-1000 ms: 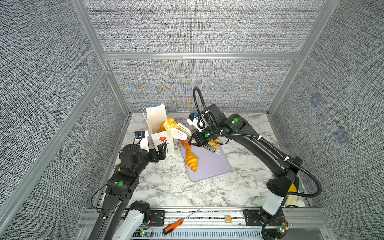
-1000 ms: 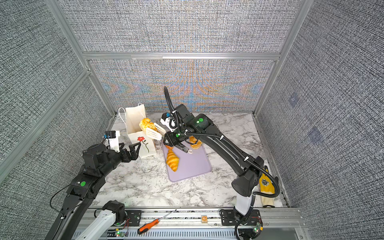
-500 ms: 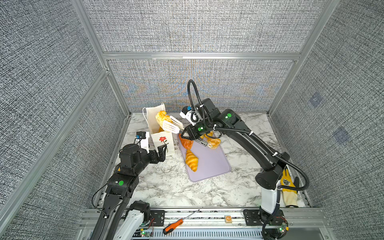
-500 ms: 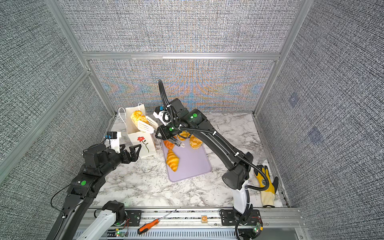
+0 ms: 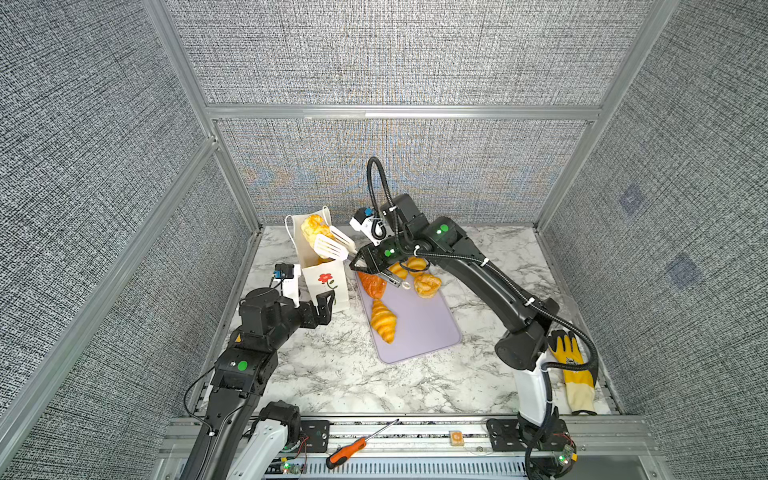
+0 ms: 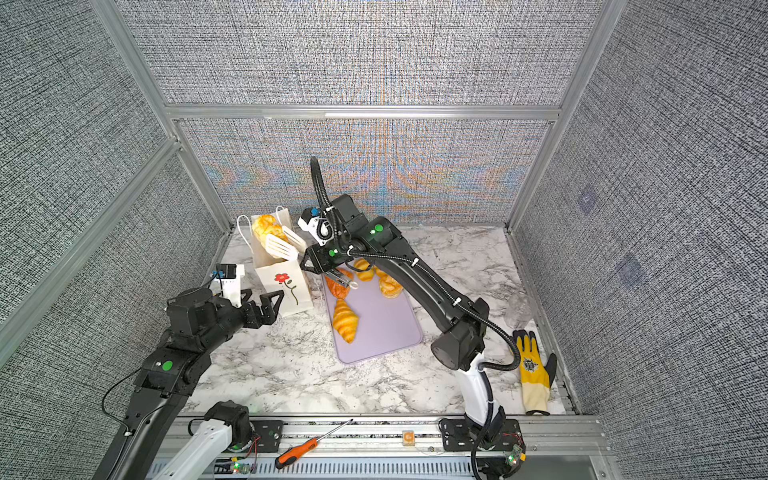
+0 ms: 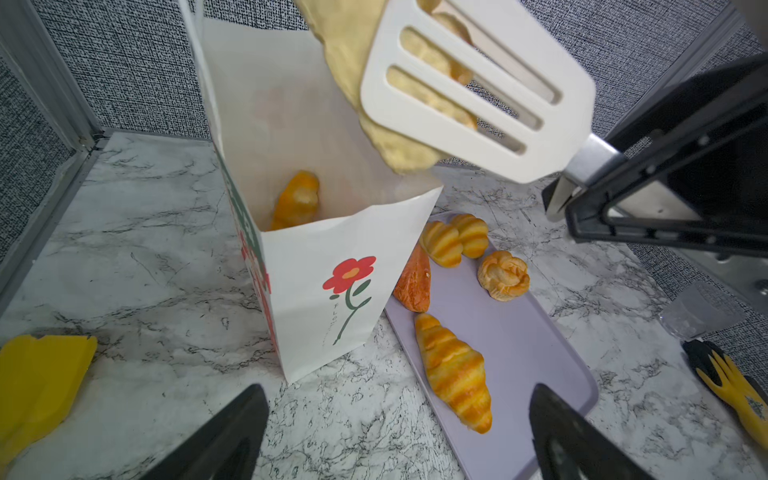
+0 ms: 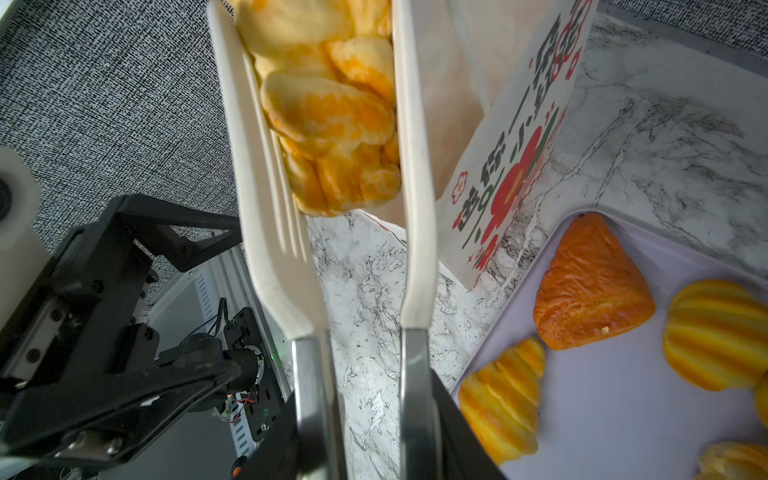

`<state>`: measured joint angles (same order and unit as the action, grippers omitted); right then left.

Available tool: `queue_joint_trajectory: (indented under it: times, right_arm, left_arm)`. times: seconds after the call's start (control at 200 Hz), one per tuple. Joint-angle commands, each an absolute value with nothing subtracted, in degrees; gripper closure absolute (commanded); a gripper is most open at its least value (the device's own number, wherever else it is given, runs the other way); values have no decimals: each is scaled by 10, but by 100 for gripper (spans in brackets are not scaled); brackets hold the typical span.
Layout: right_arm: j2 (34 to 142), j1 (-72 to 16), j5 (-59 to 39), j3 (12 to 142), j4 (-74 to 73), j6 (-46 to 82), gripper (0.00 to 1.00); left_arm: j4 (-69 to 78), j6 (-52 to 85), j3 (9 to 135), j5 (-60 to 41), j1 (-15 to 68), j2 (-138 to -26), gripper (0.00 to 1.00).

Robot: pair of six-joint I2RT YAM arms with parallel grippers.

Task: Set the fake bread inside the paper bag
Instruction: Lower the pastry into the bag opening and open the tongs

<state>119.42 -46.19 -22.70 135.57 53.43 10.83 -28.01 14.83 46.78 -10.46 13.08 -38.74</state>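
Note:
The white paper bag (image 5: pixel 328 282) (image 6: pixel 286 282) with a red flower stands open at the back left. My right gripper (image 5: pixel 360 262) (image 8: pixel 368 436) is shut on white slotted tongs (image 5: pixel 332 245) (image 7: pixel 478 91), which clamp a golden fake bread (image 5: pixel 312 226) (image 8: pixel 332 112) right over the bag's mouth. One pastry (image 7: pixel 297 199) lies inside the bag. A reddish-brown croissant (image 5: pixel 372 284), a striped croissant (image 5: pixel 383 320), a twisted ring (image 5: pixel 427 284) and striped rolls (image 5: pixel 409 266) sit on the purple board (image 5: pixel 419 328). My left gripper (image 5: pixel 322 307) (image 7: pixel 395 436) is open and empty high above the table, in front of the bag.
A yellow glove (image 5: pixel 575 374) lies at the table's right edge. An orange-handled screwdriver (image 5: pixel 349 451) rests on the front rail. A yellow object (image 7: pixel 37 374) lies on the marble left of the bag. Padded walls close in three sides.
The right arm has swung left and brought the tongs with the pastry a little higher and further over the bag's mouth. The left arm has stayed put.

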Motion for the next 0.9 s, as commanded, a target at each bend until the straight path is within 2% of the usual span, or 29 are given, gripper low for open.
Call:
queue_joint_trajectory:
  times: [0.0, 0.265, 0.53, 0.895]
  right_arm:
    - [1200, -462, -234, 1364, 510, 116, 61]
    - [1219, -462, -222, 1376, 509, 118, 61]
    - [1224, -462, -206, 1383, 524, 115, 49]
    - [1218, -462, -194, 1393, 536, 111, 44]
  left_arm:
    - [-275, 139, 468, -105, 131, -385, 1]
    - [-268, 142, 467, -111, 131, -389, 1]
    - [-271, 142, 469, -107, 131, -392, 1]
    - [-281, 140, 485, -97, 131, -410, 1]
